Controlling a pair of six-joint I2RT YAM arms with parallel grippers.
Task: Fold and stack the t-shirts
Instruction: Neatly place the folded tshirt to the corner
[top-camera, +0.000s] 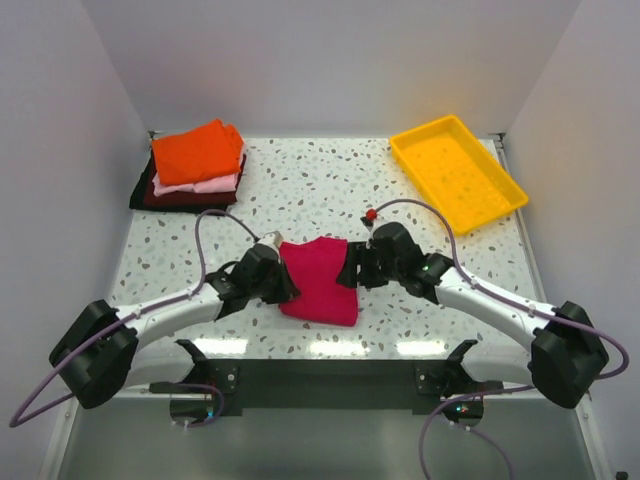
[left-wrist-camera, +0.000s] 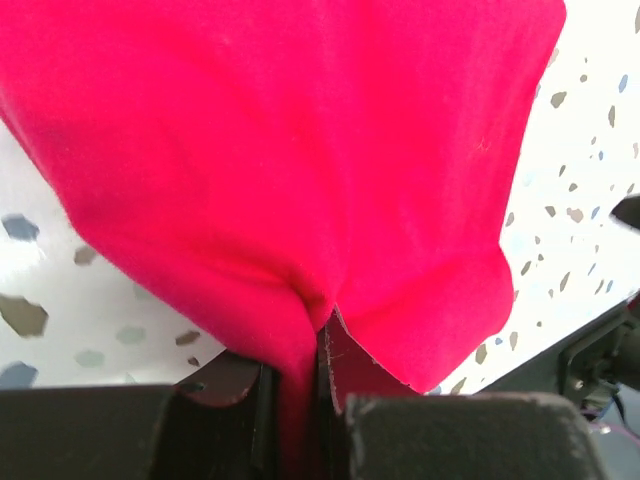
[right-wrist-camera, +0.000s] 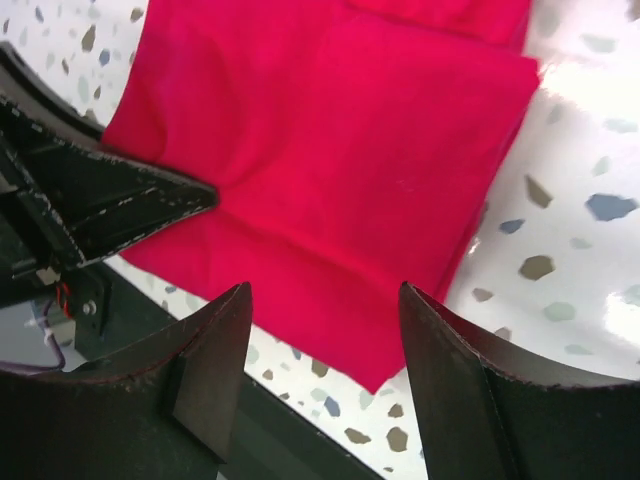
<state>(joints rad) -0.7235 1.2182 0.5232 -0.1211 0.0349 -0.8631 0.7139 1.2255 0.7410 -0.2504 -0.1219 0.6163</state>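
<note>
A crimson-magenta t-shirt (top-camera: 320, 282) lies folded into a narrow rectangle on the speckled table, between my two grippers. My left gripper (top-camera: 284, 277) sits at the shirt's left edge, shut on a pinch of the cloth (left-wrist-camera: 300, 330) that runs down between its fingers. My right gripper (top-camera: 351, 268) is at the shirt's right edge, open; its fingers (right-wrist-camera: 215, 350) hover just above the crimson shirt (right-wrist-camera: 330, 150) and grip nothing. At the back left is a stack of folded t-shirts: orange (top-camera: 197, 152) on top, pale pink (top-camera: 218, 184) below it, dark maroon (top-camera: 168, 197) at the bottom.
A yellow plastic tray (top-camera: 457, 170) sits at the back right, angled to the table edge. White walls close in both sides and the back. The table's dark front edge (top-camera: 330, 385) runs just behind the arm bases.
</note>
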